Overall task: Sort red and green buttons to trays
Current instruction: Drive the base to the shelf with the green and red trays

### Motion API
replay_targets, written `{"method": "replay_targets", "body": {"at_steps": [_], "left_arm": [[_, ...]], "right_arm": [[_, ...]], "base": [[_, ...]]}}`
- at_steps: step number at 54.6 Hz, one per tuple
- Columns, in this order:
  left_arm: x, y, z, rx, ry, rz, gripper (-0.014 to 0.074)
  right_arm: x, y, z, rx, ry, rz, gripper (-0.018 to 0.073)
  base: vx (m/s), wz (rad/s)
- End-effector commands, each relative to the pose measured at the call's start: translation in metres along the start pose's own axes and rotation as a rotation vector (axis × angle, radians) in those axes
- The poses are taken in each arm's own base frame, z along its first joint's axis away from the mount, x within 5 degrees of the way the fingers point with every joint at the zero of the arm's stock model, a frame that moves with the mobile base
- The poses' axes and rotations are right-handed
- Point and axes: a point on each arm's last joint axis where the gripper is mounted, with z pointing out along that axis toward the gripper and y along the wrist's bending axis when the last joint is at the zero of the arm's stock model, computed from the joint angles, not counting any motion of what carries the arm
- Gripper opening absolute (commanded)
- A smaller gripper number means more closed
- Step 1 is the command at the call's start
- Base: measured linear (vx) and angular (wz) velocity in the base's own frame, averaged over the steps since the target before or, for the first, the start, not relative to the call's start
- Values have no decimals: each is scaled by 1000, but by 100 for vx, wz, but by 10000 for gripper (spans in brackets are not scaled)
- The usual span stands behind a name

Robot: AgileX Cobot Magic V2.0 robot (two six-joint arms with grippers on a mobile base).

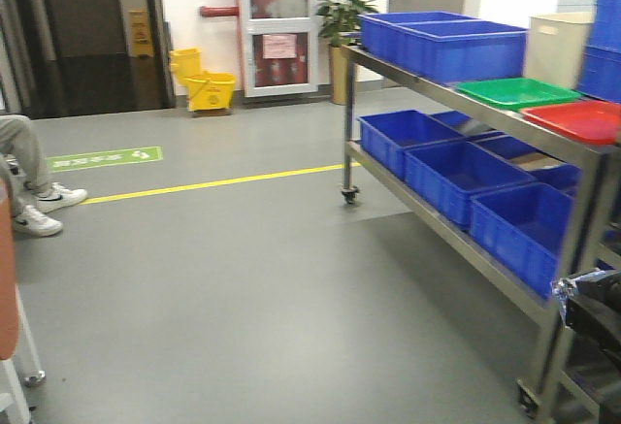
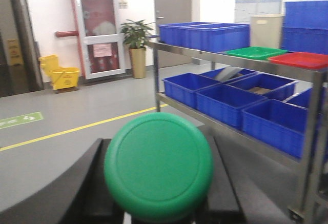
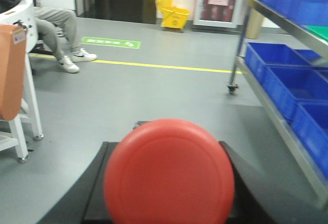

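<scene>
A green button (image 2: 159, 172) with a round cap fills the left wrist view, and my left gripper (image 2: 156, 143) is shut on it between black fingers (image 2: 77, 183). In the right wrist view my right gripper (image 3: 166, 144) is shut on a red button (image 3: 169, 175), with its cap facing the camera. Both buttons hang above the grey floor. The green tray (image 1: 517, 92) and the red tray (image 1: 574, 119) lie side by side on the top shelf of a steel rack (image 1: 412, 80), ahead and to the right. The left wrist view also shows the green tray (image 2: 254, 53) and red tray (image 2: 301, 59).
Deep blue crates (image 1: 441, 44) stand on the rack's top shelf, with more blue crates (image 1: 466, 177) on the lower shelf. A cream tub (image 1: 557, 48) stands behind the trays. The rack rolls on casters (image 1: 350, 194). A seated person's legs (image 1: 29, 181) are at left, near an orange panel (image 3: 11, 70).
</scene>
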Motion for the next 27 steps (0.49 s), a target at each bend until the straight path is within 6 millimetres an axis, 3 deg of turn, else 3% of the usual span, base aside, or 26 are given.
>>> {"method": "replay_targets", "body": {"at_steps": [1,27], "left_arm": [[-20,-1,-2,13,-126,-8,-6],[-20,-1,-2,13,-126,-8,-6]], "right_arm": [[-18,0,-4,-6,-118,-18,-9],[-18,0,-4,-6,-118,-18,-9]], "base": [[35,37],[40,27]]}}
